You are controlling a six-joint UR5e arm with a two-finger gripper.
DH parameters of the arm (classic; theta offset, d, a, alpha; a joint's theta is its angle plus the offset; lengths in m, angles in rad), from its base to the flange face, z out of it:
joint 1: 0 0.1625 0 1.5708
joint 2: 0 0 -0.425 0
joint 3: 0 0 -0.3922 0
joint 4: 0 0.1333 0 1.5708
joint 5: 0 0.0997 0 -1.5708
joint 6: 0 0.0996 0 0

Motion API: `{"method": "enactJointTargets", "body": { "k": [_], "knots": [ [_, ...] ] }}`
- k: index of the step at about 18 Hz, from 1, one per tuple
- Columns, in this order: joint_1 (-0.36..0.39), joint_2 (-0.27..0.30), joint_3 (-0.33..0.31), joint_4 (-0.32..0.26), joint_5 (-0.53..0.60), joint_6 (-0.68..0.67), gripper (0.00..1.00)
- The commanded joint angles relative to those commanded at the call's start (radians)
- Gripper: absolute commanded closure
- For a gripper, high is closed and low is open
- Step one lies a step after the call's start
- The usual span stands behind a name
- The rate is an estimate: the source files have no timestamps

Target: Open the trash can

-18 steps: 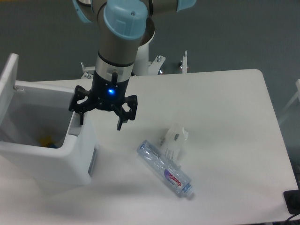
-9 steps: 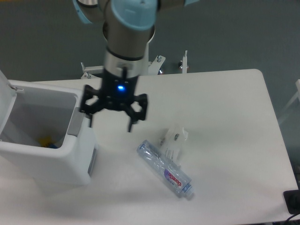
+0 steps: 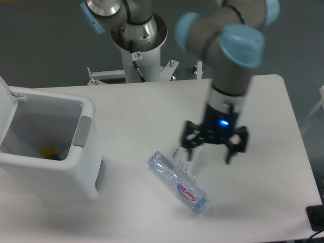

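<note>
The white boxy trash can (image 3: 61,174) stands at the table's left with its lid (image 3: 4,101) swung up at the far left edge. Its inside is open to view, with something yellow and blue at the bottom. A grey push tab (image 3: 83,131) shows on its right rim. My gripper (image 3: 212,152) is open and empty, hanging over the table's right half, far from the can. It is high above the table, near a small clear plastic piece (image 3: 183,154) and a clear plastic bottle (image 3: 178,183) lying on its side.
The arm's base post (image 3: 139,45) stands behind the table's back edge. A dark object (image 3: 316,217) shows at the lower right corner. The table's right edge runs close to the gripper's right side.
The gripper has moved quickly right from beside the trash can's rim to above the bottle area. The lid stays up.
</note>
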Motion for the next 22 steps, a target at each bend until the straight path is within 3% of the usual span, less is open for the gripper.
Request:
{"method": "enactJointTargets", "body": {
  "k": [4,8,14,17,22],
  "knots": [
    [0.062,-0.077,0.047,-0.002,0.026,0.166,0.00],
    [0.063,-0.130,0.106,-0.002,0.082,0.230,0.00],
    [0.048,-0.192,0.144,0.000,0.202,0.520,0.00],
    [0.028,-0.229,0.181,0.002,0.253,0.544,0.00],
    [0.017,-0.235,0.186,0.009,0.279,0.544,0.00]
  ]
}}
